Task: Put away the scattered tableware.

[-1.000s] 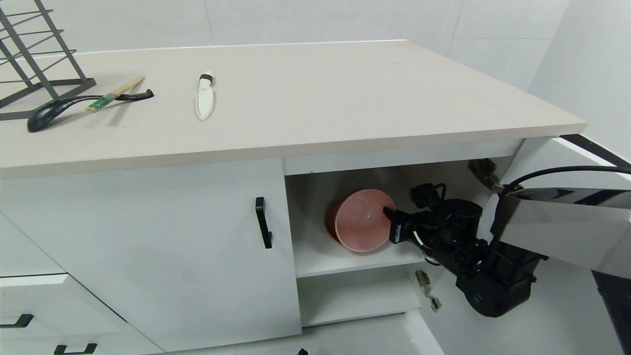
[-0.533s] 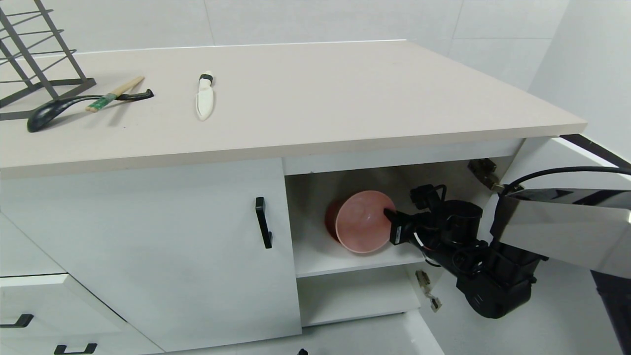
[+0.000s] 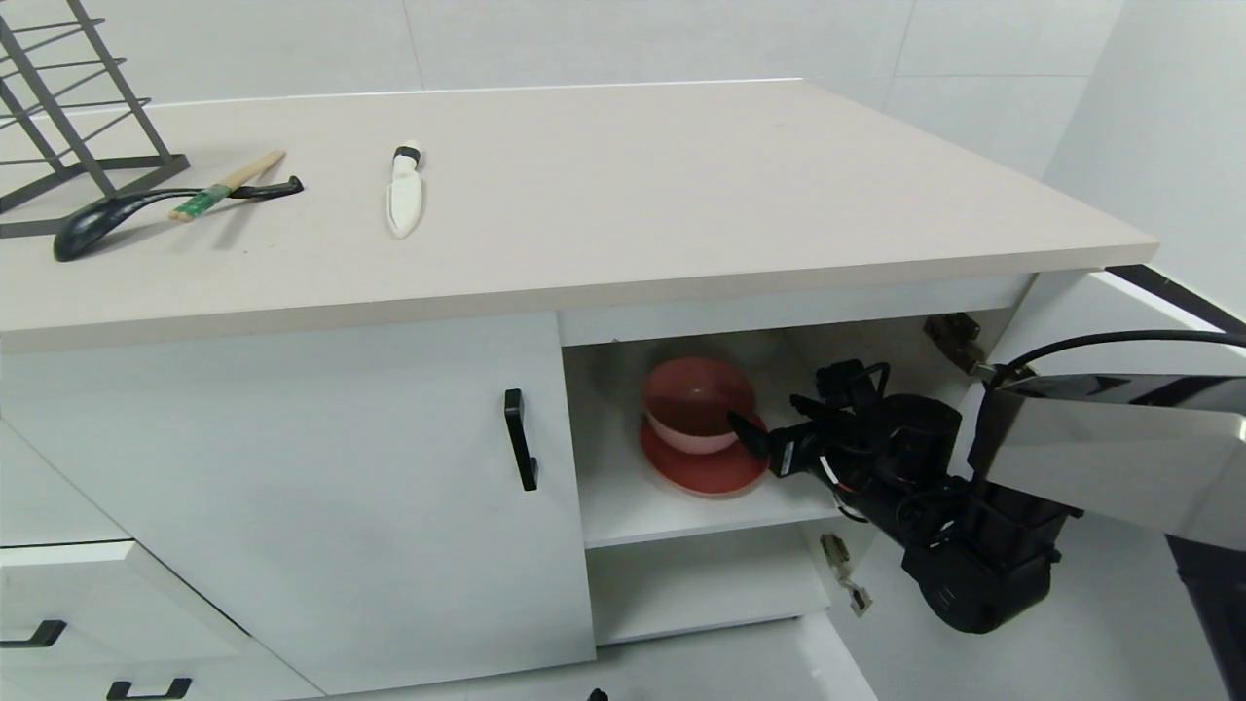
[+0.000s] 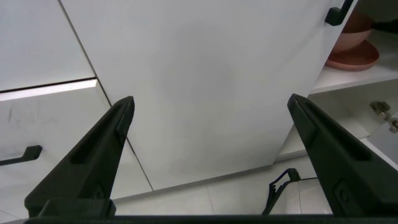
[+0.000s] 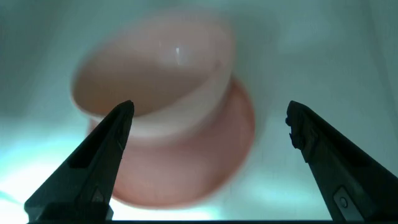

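The right tool (image 5: 208, 115) hangs open close by the pink bowl (image 3: 693, 414) on its plate (image 3: 706, 475); a crooked retreat could clip the rim.

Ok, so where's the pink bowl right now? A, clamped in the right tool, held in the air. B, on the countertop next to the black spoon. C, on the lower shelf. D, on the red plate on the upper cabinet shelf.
D: the bowl sits upright on the plate, which lies on the upper shelf.
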